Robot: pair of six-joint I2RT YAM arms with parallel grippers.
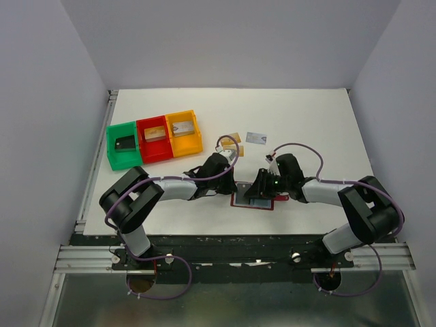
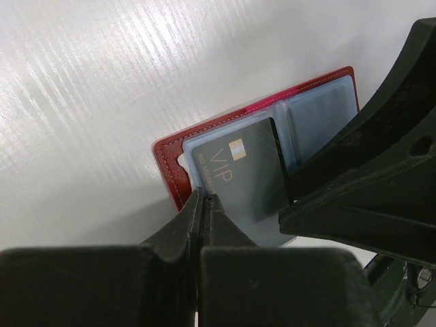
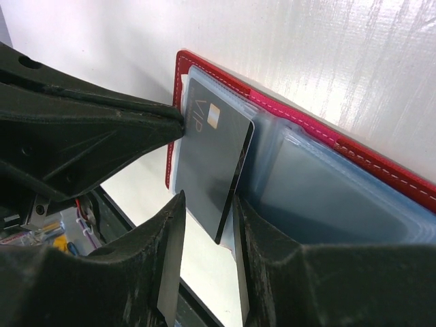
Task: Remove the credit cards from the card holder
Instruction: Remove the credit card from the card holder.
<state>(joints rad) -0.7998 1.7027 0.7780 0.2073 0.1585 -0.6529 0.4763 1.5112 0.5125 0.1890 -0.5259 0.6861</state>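
The dark red card holder (image 1: 240,201) lies open on the table, its light blue sleeves up; it also shows in the left wrist view (image 2: 169,162) and the right wrist view (image 3: 354,153). A black VIP card (image 2: 248,174) sticks partly out of a sleeve. My left gripper (image 2: 202,197) is shut, its tips resting on the holder's sleeve edge beside the card. My right gripper (image 3: 208,201) is open and straddles the lower corner of the black card (image 3: 211,157) without closing on it. A gold-tan card (image 1: 231,139) and a silver-white card (image 1: 256,138) lie on the table behind.
Green (image 1: 113,151), red (image 1: 155,157) and orange (image 1: 185,148) bins stand in a row at the back left, each with a card inside. The two arms meet over the holder near the table's front edge. White walls enclose the table.
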